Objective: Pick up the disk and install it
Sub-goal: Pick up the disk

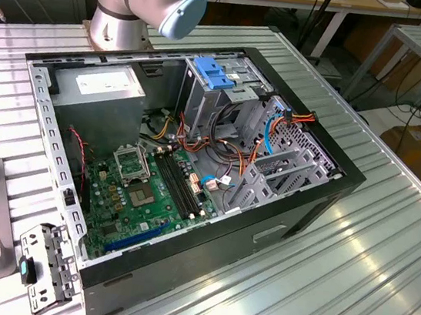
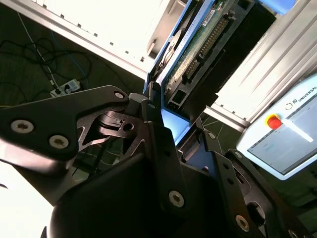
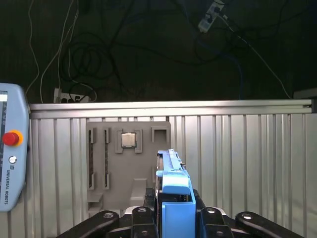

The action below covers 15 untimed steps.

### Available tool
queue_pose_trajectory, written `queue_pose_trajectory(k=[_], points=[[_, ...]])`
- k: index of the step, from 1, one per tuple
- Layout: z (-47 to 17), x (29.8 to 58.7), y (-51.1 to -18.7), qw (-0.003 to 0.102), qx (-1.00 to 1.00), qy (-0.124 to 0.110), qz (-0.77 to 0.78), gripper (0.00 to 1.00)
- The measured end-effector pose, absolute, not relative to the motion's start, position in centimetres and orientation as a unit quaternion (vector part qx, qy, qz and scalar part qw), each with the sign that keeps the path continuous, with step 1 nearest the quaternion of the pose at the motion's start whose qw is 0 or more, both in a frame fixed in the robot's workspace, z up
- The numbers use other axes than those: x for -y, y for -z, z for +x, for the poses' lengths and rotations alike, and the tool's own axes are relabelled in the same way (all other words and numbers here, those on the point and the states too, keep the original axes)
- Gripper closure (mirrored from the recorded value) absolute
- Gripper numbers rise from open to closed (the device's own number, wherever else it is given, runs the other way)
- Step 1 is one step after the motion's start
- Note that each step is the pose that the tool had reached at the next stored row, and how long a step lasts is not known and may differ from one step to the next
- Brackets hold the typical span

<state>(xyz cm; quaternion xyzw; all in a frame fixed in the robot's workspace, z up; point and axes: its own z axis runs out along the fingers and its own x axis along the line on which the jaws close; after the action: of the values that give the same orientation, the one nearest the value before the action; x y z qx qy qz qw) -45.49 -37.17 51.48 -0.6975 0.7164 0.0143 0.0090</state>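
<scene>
Blue-framed dark flat disk (image 3: 174, 173) sits pinched in the black gripper (image 3: 174, 206). The second wrist view shows its green circuit board (image 2: 205, 42).

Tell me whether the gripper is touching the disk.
Touching. In the second wrist view the gripper clamps the disk by its blue frame on both sides, with no gap.
</scene>
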Motion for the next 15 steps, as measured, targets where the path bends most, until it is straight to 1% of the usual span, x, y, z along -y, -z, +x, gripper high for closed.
queue_pose_trajectory(k=[15], points=[[-43.3,37.2,-51.5,0.009,-0.716,-0.014,-0.698,0.63]])
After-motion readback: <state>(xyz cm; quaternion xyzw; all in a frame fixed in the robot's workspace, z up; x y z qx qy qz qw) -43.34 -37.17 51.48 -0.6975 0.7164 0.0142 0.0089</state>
